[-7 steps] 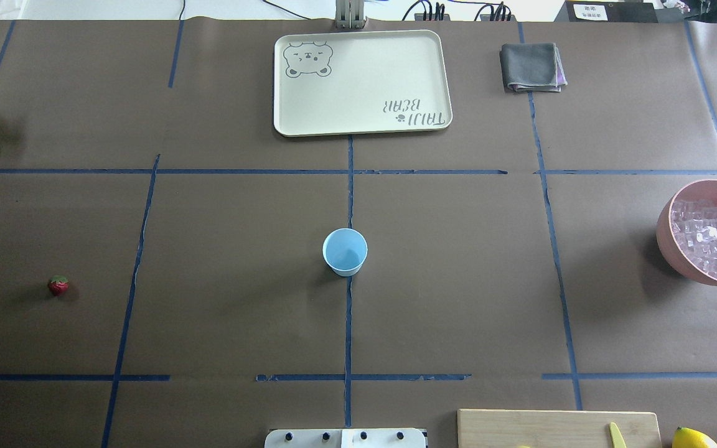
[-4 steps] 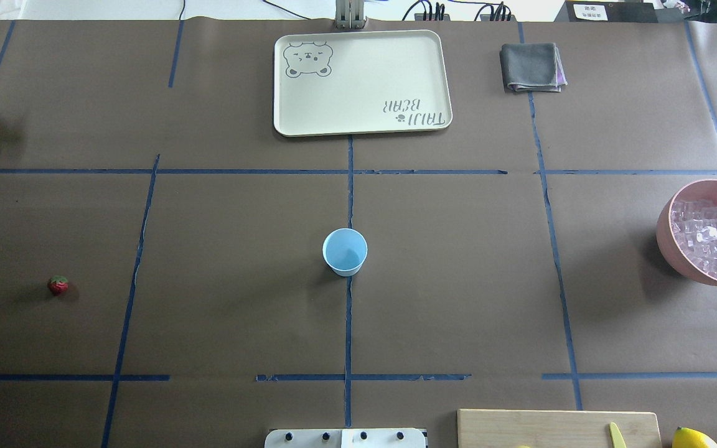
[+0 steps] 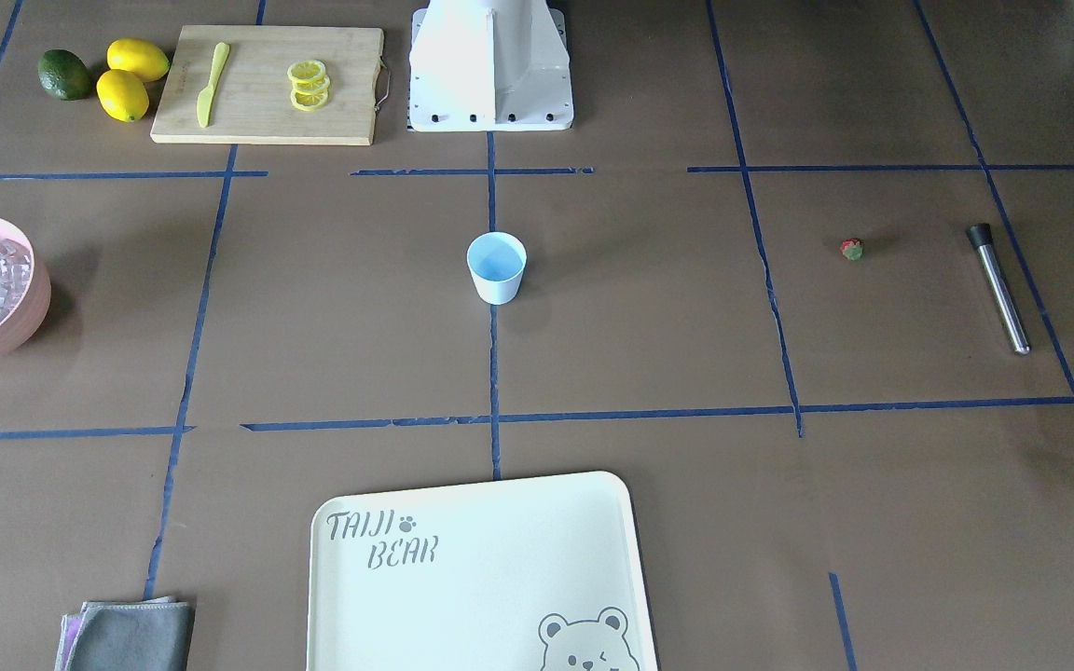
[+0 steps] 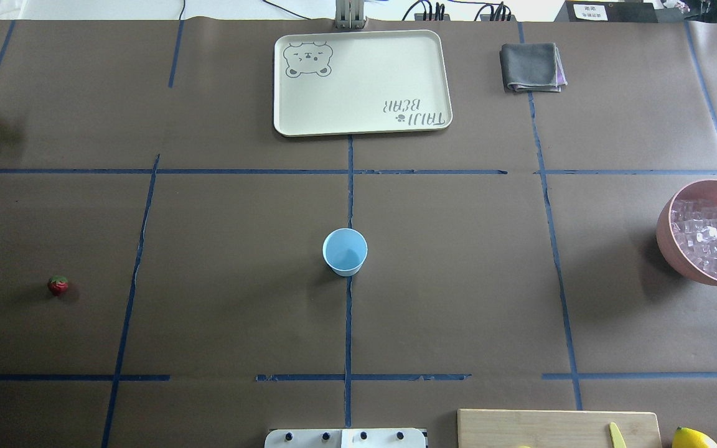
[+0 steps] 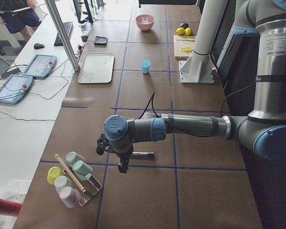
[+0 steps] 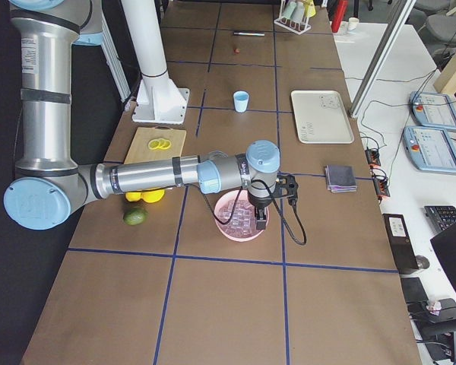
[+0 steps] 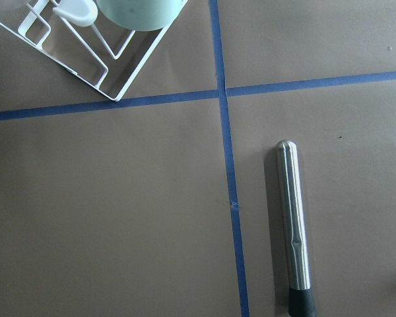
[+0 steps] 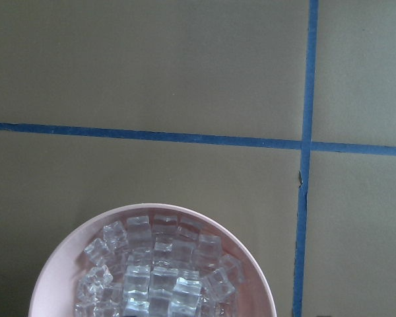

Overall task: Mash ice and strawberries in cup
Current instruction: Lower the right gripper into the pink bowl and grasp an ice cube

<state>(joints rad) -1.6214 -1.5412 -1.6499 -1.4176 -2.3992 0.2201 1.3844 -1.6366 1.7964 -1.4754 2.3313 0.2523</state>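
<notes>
Cup: the cup point(image 4: 345, 251) is stood upright at the middle of the tabletop point(image 4: 458, 280), on a blue tape line point(image 4: 348, 323), with its open mouth turned up.
Strawberry: the strawberry point(image 4: 58, 285) is laid on the tabletop well to the left of the cup, apart from everything else and near a metal rod point(image 7: 293, 224).
Ice: the ice point(image 8: 155, 274) is heaped in a pink bowl point(image 4: 665, 239) at the right edge of the tabletop, well apart from the cup.
Left hand: the left hand point(image 5: 121, 167) is held pointing down over the left end of the tabletop, just beside the metal rod and near a rack point(image 5: 88, 191) of cups; whether its fingers are apart or together cannot be told.
Right hand: the right hand point(image 6: 260, 222) is held pointing down over the pink bowl, above the ice; its fingers cannot be judged either.
Far side: a cream tray point(image 4: 365, 81) is laid at the middle, with a folded grey cloth point(image 4: 531, 66) to its right.
Near side: a cutting board point(image 3: 267, 84) with lemon slices is set on the right, with two lemons point(image 3: 131, 79) and a lime point(image 3: 64, 74) beside it.
</notes>
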